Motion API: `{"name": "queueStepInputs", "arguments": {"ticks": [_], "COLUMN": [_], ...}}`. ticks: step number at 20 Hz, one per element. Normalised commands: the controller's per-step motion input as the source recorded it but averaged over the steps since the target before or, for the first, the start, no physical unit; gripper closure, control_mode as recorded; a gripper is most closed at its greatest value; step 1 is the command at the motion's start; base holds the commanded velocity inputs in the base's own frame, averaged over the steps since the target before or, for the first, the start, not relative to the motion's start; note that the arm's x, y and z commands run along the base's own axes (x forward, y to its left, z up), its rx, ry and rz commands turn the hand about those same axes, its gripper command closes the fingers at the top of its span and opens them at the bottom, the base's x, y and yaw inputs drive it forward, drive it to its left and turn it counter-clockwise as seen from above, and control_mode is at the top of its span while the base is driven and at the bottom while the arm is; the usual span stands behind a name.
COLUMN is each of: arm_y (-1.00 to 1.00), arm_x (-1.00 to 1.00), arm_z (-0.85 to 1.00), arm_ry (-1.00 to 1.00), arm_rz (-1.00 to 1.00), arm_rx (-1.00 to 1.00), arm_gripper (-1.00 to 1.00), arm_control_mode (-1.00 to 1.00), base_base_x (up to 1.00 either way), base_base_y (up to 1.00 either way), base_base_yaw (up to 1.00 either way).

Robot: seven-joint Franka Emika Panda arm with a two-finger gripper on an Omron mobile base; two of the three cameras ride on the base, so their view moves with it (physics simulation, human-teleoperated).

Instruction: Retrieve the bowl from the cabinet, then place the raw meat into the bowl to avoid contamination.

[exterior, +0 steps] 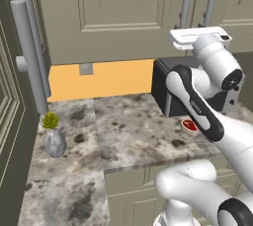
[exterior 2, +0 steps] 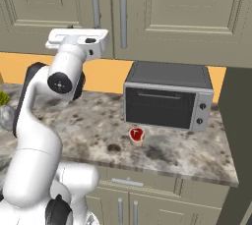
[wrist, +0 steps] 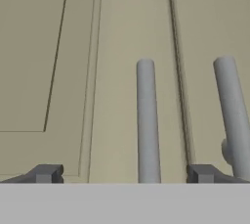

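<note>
The cabinet (exterior: 118, 3) (exterior 2: 187, 8) hangs above the counter with its panelled doors closed, so the bowl is hidden. My gripper (wrist: 124, 174) is open and faces the doors (wrist: 122, 47) at close range. The left bar handle (wrist: 146, 120) stands between the two fingertips (wrist: 46, 173), apart from them. The right bar handle (wrist: 232, 115) lies just outside. In the base views my white hand (exterior: 197, 36) (exterior 2: 78, 40) sits raised just below these handles (exterior: 186, 4) (exterior 2: 95, 3). The raw meat (exterior: 189, 125) (exterior 2: 136, 134), a small red steak, lies on the counter before the toaster oven.
A dark toaster oven (exterior 2: 167, 98) (exterior: 160, 84) stands on the marble counter (exterior 2: 98, 121) against the orange backsplash. A small grey vase with a green plant (exterior: 53, 138) sits at the counter's left end. A tall unit with long bar handles (exterior: 29, 52) borders the left side.
</note>
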Motion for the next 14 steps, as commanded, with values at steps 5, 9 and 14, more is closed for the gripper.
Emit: {"name": "queueStepInputs", "arguments": {"ticks": [5, 9, 14], "arm_y": [0.0, -0.12, -0.14], "arm_x": [0.41, 0.41, 0.42], "arm_z": [0.0, 0.0, 0.0], "arm_ry": [0.01, 0.01, 0.0], "arm_rz": [0.0, 0.0, 0.0], "arm_rx": [0.0, 0.0, 0.0], "arm_gripper": [-1.0, -1.0, -1.0], "arm_control_mode": [-1.0, -1.0, -1.0], "base_base_x": [0.0, 0.0, 0.0], "base_base_y": [0.0, 0.0, 0.0], "base_base_yaw": [0.0, 0.0, 0.0]}}
